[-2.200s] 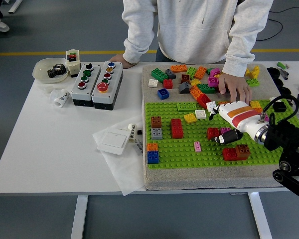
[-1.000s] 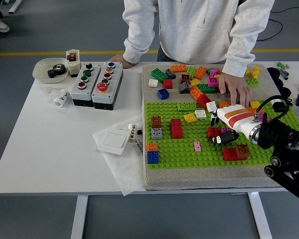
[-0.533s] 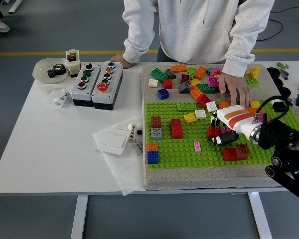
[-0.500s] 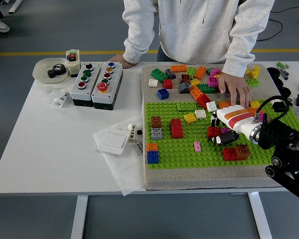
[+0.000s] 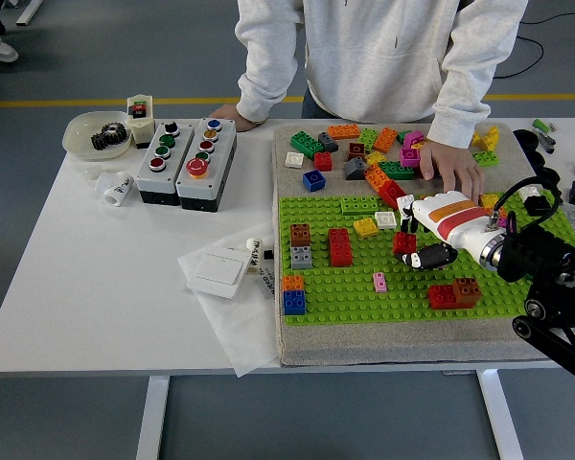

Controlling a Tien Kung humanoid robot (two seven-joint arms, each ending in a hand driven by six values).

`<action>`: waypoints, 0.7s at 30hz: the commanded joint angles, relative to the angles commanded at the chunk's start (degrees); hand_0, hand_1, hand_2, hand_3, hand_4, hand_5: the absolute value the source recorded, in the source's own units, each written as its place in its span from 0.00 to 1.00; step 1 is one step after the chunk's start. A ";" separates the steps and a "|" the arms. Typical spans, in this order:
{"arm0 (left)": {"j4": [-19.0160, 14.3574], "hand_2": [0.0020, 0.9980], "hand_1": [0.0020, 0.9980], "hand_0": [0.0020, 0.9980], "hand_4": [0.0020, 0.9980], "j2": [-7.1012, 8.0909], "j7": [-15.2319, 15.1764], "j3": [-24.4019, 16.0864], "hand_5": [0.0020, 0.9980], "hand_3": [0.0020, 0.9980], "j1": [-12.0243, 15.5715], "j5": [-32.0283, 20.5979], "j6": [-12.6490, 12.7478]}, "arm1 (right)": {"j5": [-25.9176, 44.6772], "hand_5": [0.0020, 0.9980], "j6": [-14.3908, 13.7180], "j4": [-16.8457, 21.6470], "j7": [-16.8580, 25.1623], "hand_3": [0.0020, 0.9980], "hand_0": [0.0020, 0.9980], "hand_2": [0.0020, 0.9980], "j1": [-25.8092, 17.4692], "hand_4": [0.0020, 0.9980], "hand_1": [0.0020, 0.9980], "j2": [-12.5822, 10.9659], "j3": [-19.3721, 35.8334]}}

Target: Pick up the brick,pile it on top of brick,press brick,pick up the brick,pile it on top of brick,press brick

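Observation:
My right hand (image 5: 414, 243), white with an orange stripe, reaches in from the right over the green baseplate (image 5: 345, 287). Its fingers are curled on a red brick (image 5: 403, 243), held just off the plate at its middle right. Below it a red and brown brick pair (image 5: 454, 293) sits on the plate. A tall red brick (image 5: 340, 246), a brown brick behind a grey one (image 5: 301, 245) and an orange brick behind a blue one (image 5: 293, 296) stand further left. My left arm is out of view.
A person stands at the far side, one hand (image 5: 452, 172) resting on loose bricks behind the plate, the other (image 5: 232, 115) on the table. Two button boxes (image 5: 187, 161), a bowl of gears (image 5: 98, 135) and a white switch (image 5: 217, 273) lie left.
My right hand has closed further on the red brick. The person's hands stay put.

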 joint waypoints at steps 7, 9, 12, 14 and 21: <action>0.04 0.79 0.74 0.73 0.69 0.04 -0.17 0.27 0.61 0.63 0.01 -0.38 0.05 | -1.39 0.37 -0.54 8.53 1.21 0.48 0.50 0.50 -0.92 0.74 0.45 -5.91 2.28; 0.05 0.79 0.74 0.73 0.69 0.05 -0.19 0.28 0.61 0.63 0.02 -0.42 0.05 | -1.59 0.37 -0.16 11.29 2.12 0.48 0.51 0.50 -1.00 0.74 0.45 -8.54 2.50; 0.07 0.79 0.74 0.73 0.69 0.07 -0.18 0.19 0.61 0.63 0.08 -0.37 0.05 | -1.96 0.37 1.01 14.93 4.23 0.48 0.51 0.50 -0.79 0.74 0.45 -12.64 2.34; 0.07 0.79 0.74 0.73 0.69 0.07 -0.15 0.14 0.61 0.63 0.11 -0.34 0.04 | -1.21 0.37 1.96 16.48 5.85 0.48 0.51 0.50 -0.40 0.74 0.45 -14.80 1.81; 0.06 0.79 0.74 0.73 0.69 0.05 -0.02 -0.11 0.61 0.63 0.10 -0.01 -0.02 | -0.84 0.38 3.91 19.28 9.92 0.49 0.51 0.51 1.65 0.72 0.45 -20.34 -2.07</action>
